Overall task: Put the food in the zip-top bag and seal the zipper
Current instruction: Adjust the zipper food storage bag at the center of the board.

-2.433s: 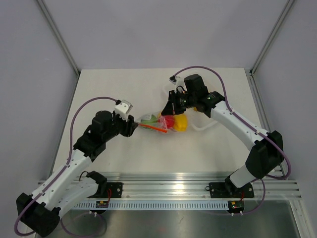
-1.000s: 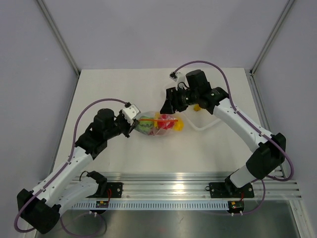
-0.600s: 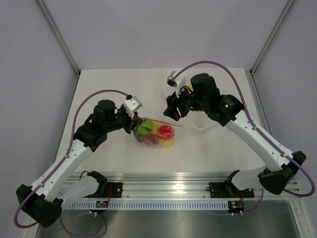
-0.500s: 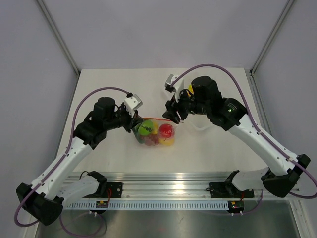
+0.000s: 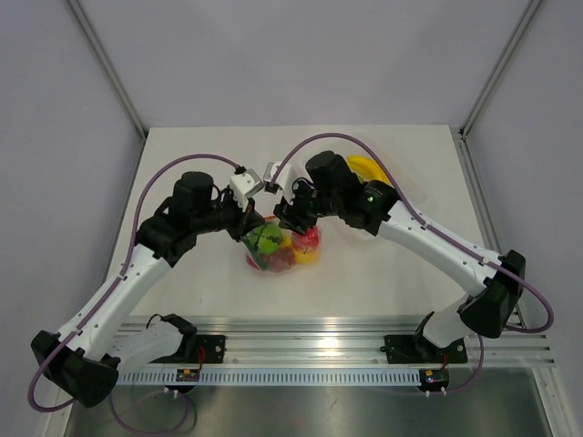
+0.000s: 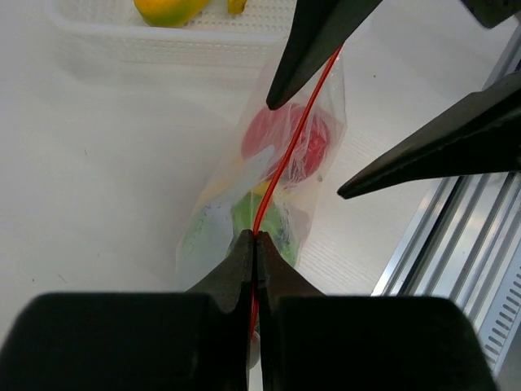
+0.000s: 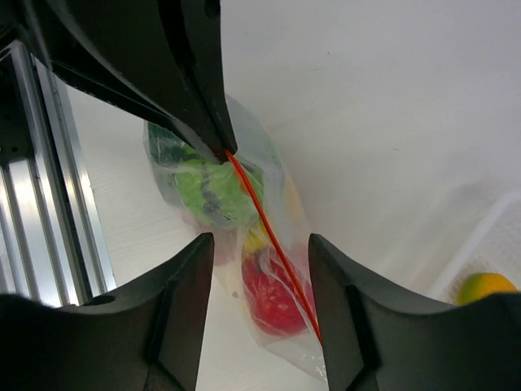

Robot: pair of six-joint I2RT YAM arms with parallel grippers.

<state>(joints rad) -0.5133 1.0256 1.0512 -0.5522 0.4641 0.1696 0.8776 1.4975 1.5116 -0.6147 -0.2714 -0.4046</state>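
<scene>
Orange-red zipper (image 6: 285, 159) pinched tight in left pincer (image 6: 254, 244).

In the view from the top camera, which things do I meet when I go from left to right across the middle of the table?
left gripper → green round fruit → red round fruit → yellow food piece

Left wrist view: tray (image 6: 122, 45) and orange-green fruit (image 6: 167, 8) cut by top edge; near end of zipper (image 6: 285, 155) buried between left gripper (image 6: 254, 238) fingers.
Top view: tray mostly hidden behind right arm (image 5: 428, 238); only banana (image 5: 369, 169) peeks out; zipper too thin to trace.
Right wrist view: food in bag (image 7: 281, 338) smeared by crinkled plastic; dark green piece (image 7: 167, 138), upper left, possibly stalks.
</scene>
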